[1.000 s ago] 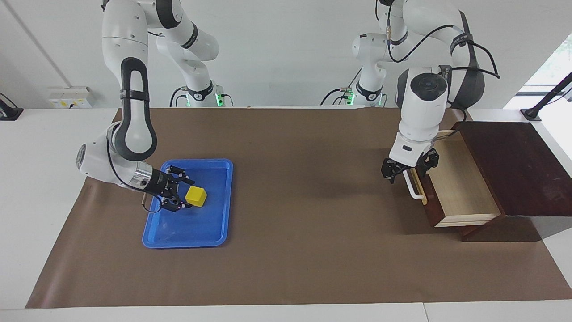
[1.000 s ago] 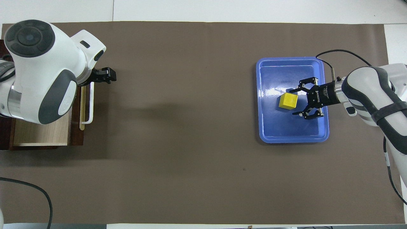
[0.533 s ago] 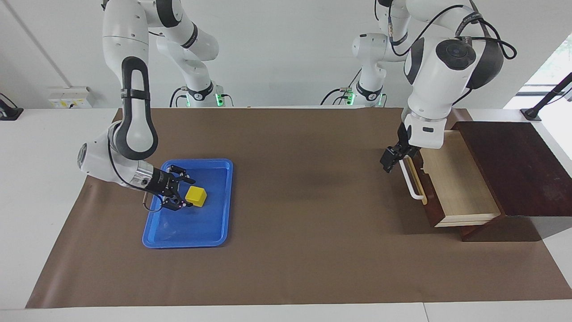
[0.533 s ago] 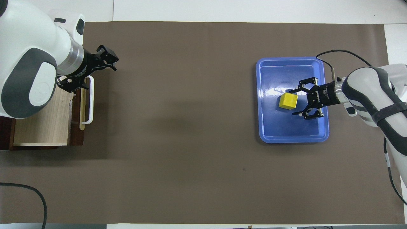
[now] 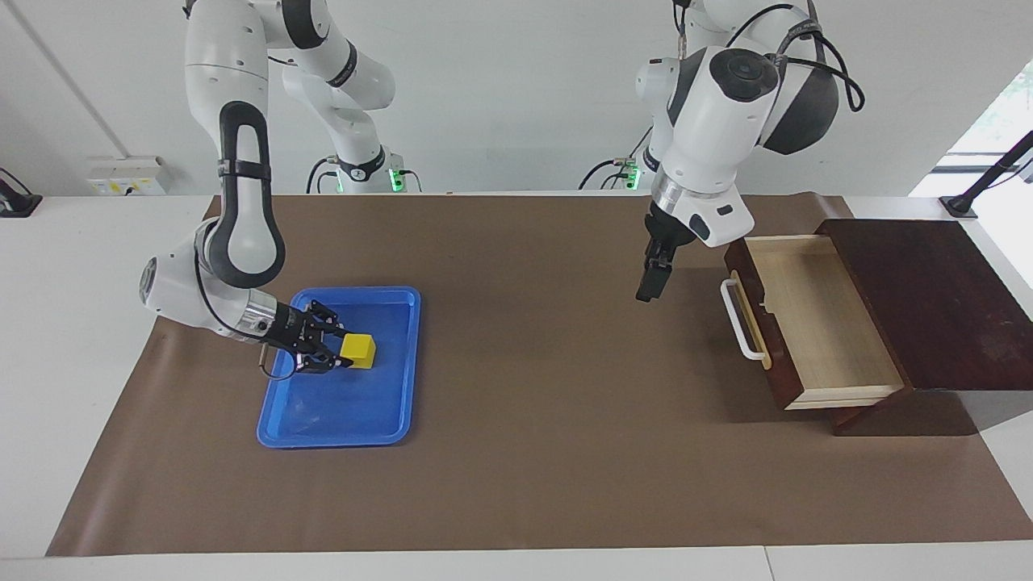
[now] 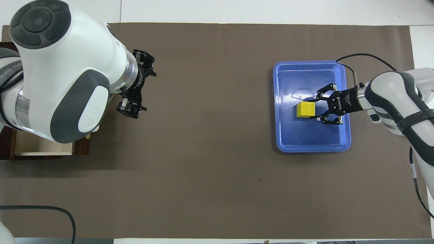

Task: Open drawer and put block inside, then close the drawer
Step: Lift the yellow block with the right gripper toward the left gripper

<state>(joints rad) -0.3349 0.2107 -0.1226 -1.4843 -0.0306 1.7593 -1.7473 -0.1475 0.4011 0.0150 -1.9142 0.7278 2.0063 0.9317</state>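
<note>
block [image 5: 357, 349] [image 6: 306, 110]: small yellow cube resting in the blue tray [image 5: 379, 420] [image 6: 312, 147], toward the right arm's end of the worktop. right gripper [image 5: 332, 353] [image 6: 313, 108]: low in the tray, its 2 fingers closed against the block's sides. drawer [image 5: 815, 323] [image 6: 44, 147]: pulled out of the dark wooden box [image 5: 928, 298] at the left arm's end, pale interior exposed, white bar handle [image 5: 741, 320] untouched. left gripper [image 5: 652, 282] [image 6: 135, 84]: raised over the brown mat [image 5: 549, 452] [image 6: 210, 152] beside the drawer front, fingers spread apart, holding nothing.
</note>
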